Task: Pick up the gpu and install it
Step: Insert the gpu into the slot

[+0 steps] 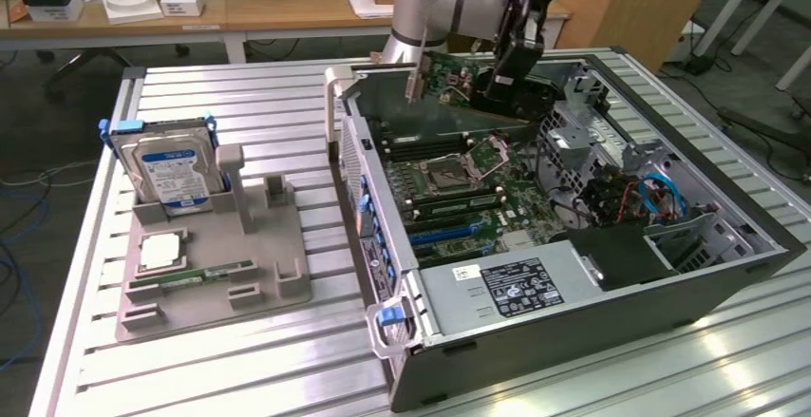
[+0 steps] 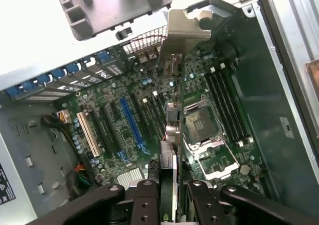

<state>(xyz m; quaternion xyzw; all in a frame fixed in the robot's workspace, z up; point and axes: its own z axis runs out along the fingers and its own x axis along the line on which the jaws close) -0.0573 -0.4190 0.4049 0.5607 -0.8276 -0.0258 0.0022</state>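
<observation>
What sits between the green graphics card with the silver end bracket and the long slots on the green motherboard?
Nothing visible. The gripper holds the green graphics card above the open black computer case, and the blue slot and its neighbours on the motherboard lie bare.

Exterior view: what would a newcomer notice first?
The open computer case lies on its side on the slatted table and dominates the middle, with its motherboard exposed. Above the case's far end, the gripper holds the gpu clamped over the board. At the exterior view's left, a grey fixture carries an upright hard drive with a blue label.
</observation>
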